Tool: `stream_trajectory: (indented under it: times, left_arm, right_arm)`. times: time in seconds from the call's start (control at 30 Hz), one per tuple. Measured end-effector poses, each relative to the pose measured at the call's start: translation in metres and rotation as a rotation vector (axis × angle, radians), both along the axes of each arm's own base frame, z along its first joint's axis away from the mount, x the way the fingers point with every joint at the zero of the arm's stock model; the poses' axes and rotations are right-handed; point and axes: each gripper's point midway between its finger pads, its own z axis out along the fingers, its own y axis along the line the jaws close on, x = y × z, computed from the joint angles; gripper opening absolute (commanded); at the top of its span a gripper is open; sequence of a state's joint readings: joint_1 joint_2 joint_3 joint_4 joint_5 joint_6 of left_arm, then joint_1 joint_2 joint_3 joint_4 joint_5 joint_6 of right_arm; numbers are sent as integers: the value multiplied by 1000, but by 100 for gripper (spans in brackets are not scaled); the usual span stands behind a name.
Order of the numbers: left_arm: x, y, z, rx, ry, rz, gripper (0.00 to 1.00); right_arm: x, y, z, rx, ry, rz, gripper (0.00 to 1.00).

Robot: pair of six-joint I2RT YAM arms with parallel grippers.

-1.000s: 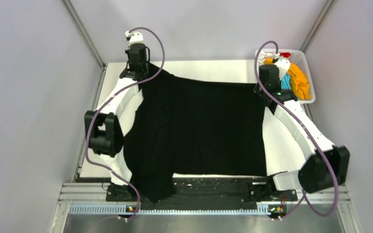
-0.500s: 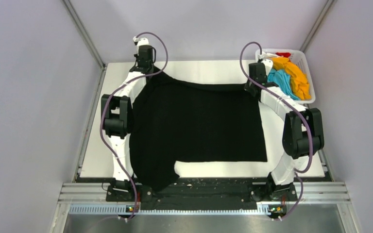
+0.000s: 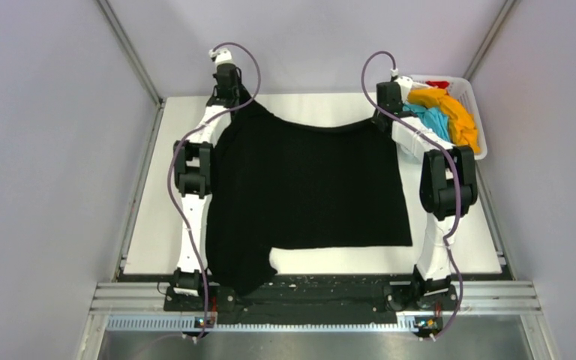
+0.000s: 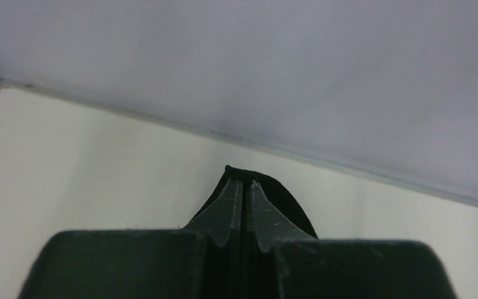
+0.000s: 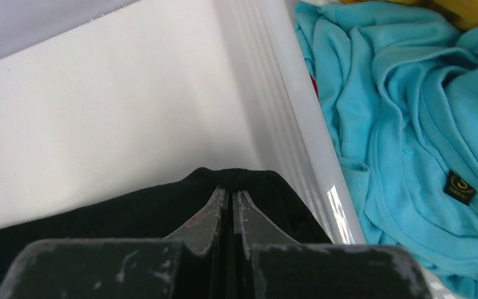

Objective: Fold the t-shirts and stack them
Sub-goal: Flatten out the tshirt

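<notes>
The large black t-shirt lies spread over the white table, one sleeve hanging over the near edge at the left. My left gripper is shut on its far left corner; black cloth wraps round the closed tips. My right gripper is shut on the far right corner, with black cloth round the tips. The far edge of the shirt sags between the two grips. An orange shirt, a sky-blue shirt and a red one lie in the basket.
The white plastic basket stands at the far right corner, its wall right beside my right gripper. Grey enclosure walls close in at the back and both sides. The table ends at a metal rail at the near edge.
Both arms have stretched toward the back of the table, pulling the shirt's far corners away from me. The black shirt has slid back, baring more table at the near edge.
</notes>
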State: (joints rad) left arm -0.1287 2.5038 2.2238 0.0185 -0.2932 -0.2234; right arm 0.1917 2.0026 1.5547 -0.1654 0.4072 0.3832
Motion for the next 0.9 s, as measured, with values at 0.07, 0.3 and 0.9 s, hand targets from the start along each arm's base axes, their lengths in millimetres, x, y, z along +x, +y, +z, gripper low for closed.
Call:
stream_trajectory:
  times: [0.07,0.3,0.9]
  left_arm:
    - [16,-9,-9,-23,-25,-34,49]
    - [17,-19,-21,-41,-3,-58,87]
    - [-88,-44,66,-269,73,-195,99]
  right_arm:
    - [9,0,-3,-6,3,-2,25]
    - [27,3,22,-23,-40,31,77]
    - [-58,79,-31,59,153,330,99]
